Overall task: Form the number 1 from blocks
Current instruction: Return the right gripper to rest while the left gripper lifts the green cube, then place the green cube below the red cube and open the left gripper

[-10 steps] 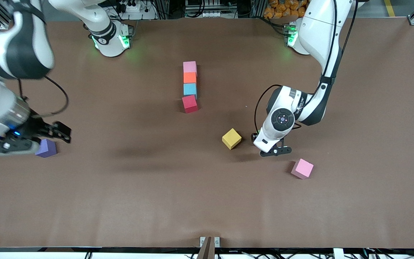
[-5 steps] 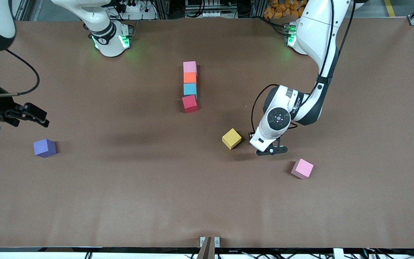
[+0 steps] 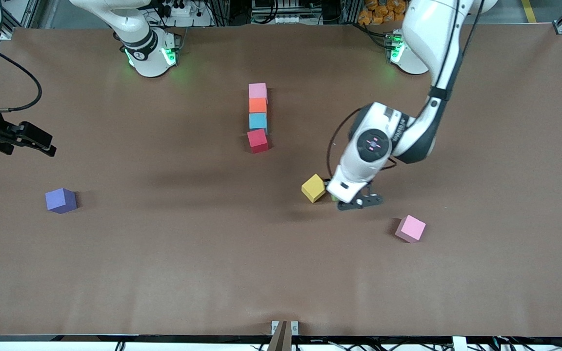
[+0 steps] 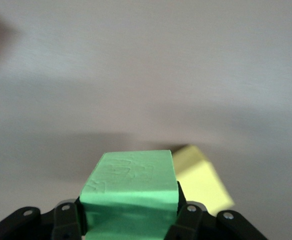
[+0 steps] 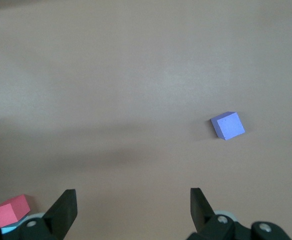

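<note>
The left gripper [image 4: 128,225] has closed its fingers on the green block [image 4: 130,192] beside the yellow block [image 3: 314,187], ready for placement; the right gripper [image 5: 133,205], withdrawn, waits with fingers open.

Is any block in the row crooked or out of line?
Yes, slightly. The red block at the row's near end sits turned and a little off the straight line of the pink block, orange block and blue block. The other loose blocks are simply not placed yet.

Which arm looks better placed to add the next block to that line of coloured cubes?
The left: its claw already grips the green block. The right claw hangs open and empty near the table's edge.
</note>
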Controlling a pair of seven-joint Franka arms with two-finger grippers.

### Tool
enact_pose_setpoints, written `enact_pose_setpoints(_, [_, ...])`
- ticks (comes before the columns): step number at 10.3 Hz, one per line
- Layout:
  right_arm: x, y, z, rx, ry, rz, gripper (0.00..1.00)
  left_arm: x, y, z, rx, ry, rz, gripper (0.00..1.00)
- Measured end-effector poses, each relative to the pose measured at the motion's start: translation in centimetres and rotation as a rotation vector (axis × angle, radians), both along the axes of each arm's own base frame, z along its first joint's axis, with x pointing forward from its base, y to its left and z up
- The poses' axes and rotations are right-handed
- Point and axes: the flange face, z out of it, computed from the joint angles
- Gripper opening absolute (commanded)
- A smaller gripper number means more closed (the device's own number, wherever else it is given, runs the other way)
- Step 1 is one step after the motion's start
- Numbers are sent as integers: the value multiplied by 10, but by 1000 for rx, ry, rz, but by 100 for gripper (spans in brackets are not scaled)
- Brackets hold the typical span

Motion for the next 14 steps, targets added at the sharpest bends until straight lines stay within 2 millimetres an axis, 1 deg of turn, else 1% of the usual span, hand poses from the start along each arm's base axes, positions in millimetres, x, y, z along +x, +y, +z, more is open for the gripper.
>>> enact_pose_setpoints(1, [0, 0, -1, 0, 6, -3, 100, -17, -32, -5, 0, 4, 6, 0])
enact_pose_setpoints(2, [-1, 0, -2, 0, 14, -5, 100, -36, -66, -17, 6, 11, 13, 0])
enact_pose_setpoints(3, [-1, 0, -3, 0, 20, -7, 100, -48, -91, -30, 11, 13, 20, 0])
enact_pose_setpoints(4, [-1, 0, -4, 0, 21, -9, 100, -54, -111, -40, 11, 13, 25, 0])
enact_pose_setpoints(5, [-1, 0, -4, 0, 22, -10, 100, -64, -132, -45, 7, 9, 22, 0])
enact_pose_setpoints(7, [0, 0, -5, 0, 21, -11, 100, -94, -165, -75, 25, 20, -20, 0])
enact_pose_setpoints(8, [1, 0, -6, 0, 14, -13, 100, -103, -175, -90, 25, 15, -38, 0])
enact_pose_setpoints(11, [5, 1, -9, 0, 10, -15, 100, -102, -180, -87, 12, 1, -41, 0])
enact_pose_setpoints(14, [6, 1, -11, 0, 11, -17, 100, -113, -195, -85, 3, -7, -66, 0])
